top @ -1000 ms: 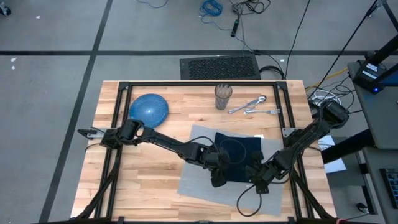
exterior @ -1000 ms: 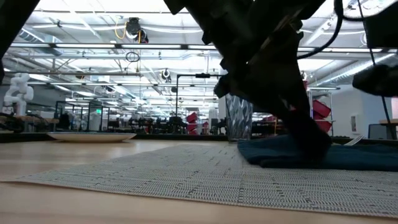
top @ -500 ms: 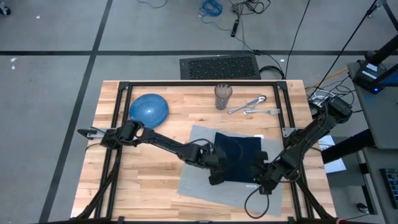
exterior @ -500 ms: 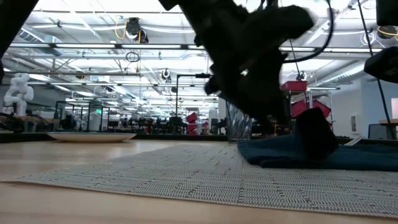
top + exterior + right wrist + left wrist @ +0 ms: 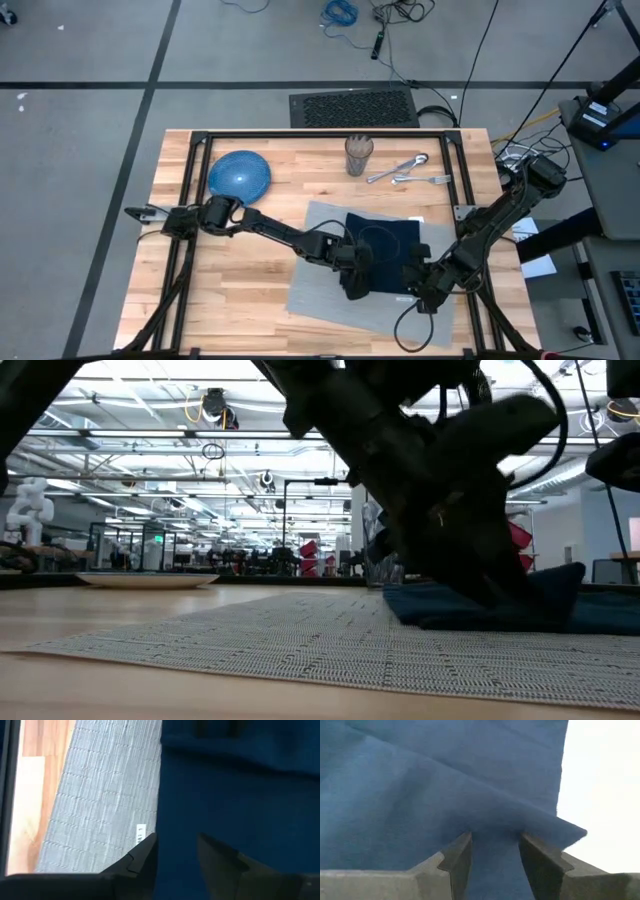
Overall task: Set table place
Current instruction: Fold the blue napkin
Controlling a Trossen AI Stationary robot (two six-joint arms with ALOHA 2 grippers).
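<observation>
Wrist views: left pincer (image 5: pixel 495 851), right pincer (image 5: pixel 177 851) each part open over navy napkin (image 5: pixel 385 250).

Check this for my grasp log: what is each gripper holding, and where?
Neither holds anything: both are part open at the navy napkin, left gripper by a raised fold, right gripper near its edge.

The scene is lit evenly from above; only soft, short shadows are cast on the worktop (image 5: pixel 230 280) in the high view. In the low view, bright ceiling light strips (image 5: pixel 150 410) are seen behind the arms, which are rendered as dark, motion-blurred silhouettes, while the woven placemat (image 5: pixel 300 640) in front is in sharp focus. In the left wrist view, the blue napkin (image 5: pixel 420 795) is blurred and the area beside it is blown out to white.
</observation>
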